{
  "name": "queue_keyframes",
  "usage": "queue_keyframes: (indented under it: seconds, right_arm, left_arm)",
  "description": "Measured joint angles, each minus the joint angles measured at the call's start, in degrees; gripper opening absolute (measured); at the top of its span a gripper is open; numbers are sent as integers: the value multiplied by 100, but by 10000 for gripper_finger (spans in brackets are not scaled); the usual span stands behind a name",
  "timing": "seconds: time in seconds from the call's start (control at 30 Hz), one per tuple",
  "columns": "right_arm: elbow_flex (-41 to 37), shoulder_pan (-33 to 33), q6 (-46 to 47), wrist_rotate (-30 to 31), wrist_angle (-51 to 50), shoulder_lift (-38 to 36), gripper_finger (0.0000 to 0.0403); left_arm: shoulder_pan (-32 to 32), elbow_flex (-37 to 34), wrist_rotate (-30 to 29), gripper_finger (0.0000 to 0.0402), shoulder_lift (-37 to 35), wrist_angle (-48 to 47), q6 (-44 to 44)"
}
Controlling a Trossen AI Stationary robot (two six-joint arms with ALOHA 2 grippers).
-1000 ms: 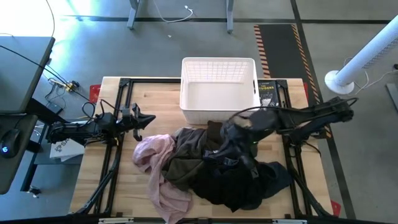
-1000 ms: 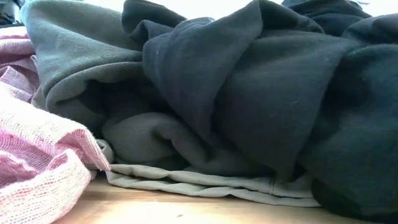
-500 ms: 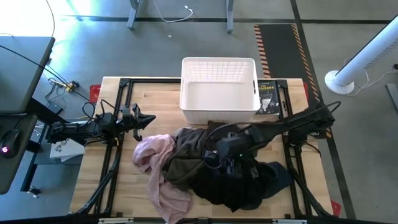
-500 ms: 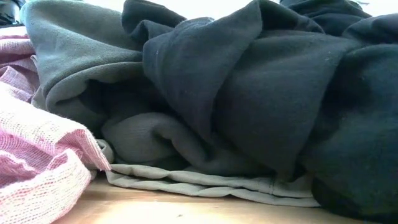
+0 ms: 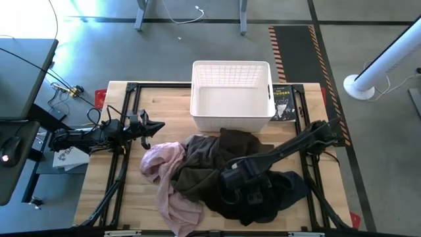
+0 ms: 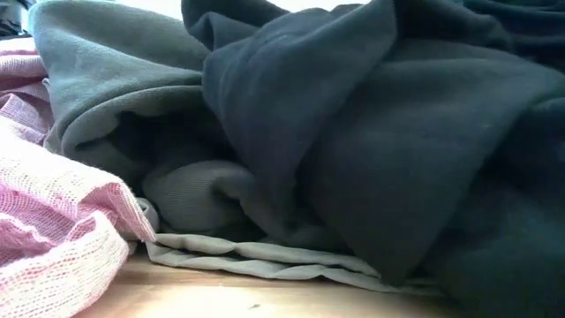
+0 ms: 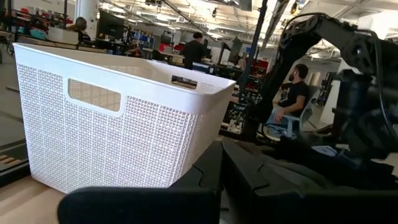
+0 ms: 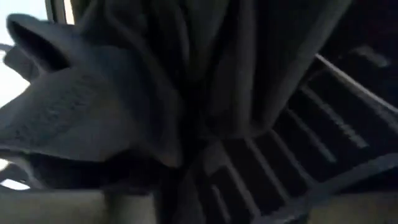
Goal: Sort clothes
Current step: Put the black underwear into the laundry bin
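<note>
The right gripper [image 5: 245, 192] is found lowered into the black garment [image 5: 263, 194]; dark fabric is pressed against its wrist camera, and the fingers are still parted and closing. The dark olive-brown garment [image 5: 204, 164] is heaped just beside it, toward the white basket [image 5: 231, 97]. The light pink garment [image 5: 168, 178] is spread beyond the olive one. The left gripper [image 5: 150, 126] is seen closed and empty, held apart above the table [image 5: 125, 191].

Grey concrete floor [image 5: 197, 46] surrounds the wooden table [image 5: 135, 204]. A hazard-striped mat [image 5: 296, 46] lies beyond it. Ceiling lights [image 7: 205, 9] brighten a workshop.
</note>
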Motion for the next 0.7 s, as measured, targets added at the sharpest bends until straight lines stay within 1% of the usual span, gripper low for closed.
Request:
queue_keyframes:
  seconds: [0.07, 0.2, 0.23, 0.33, 0.4, 0.5, 0.53, 0.7]
  right_arm:
    - [0, 23, -106, 0, 4, 41, 143]
    - [-4, 1, -143, -85, 30, -8, 29]
    - [-4, -19, -136, -144, 31, -79, 17]
    - [89, -59, 95, -227, 1, -373, 21]
    - [262, -97, 238, -238, -6, -648, 16]
    - [687, -188, 413, -43, 33, -1169, 7]
    - [871, -226, 476, 106, 42, -1341, 8]
    - [1897, -332, 336, 1324, 38, -2037, 7]
  left_arm:
    - [0, 0, 0, 3, 0, -4, -4]
    - [0, 0, 0, 3, 0, -4, -92]
    - [0, 0, 0, 3, 0, -4, -94]
    - [3, 0, -19, 3, 0, -4, -93]
    - [7, 0, -116, 3, 0, -7, -94]
    - [7, 0, -231, 3, 0, -17, -98]
    - [7, 0, -234, 3, 0, -17, -98]
    - [7, 0, -234, 3, 0, -17, -103]
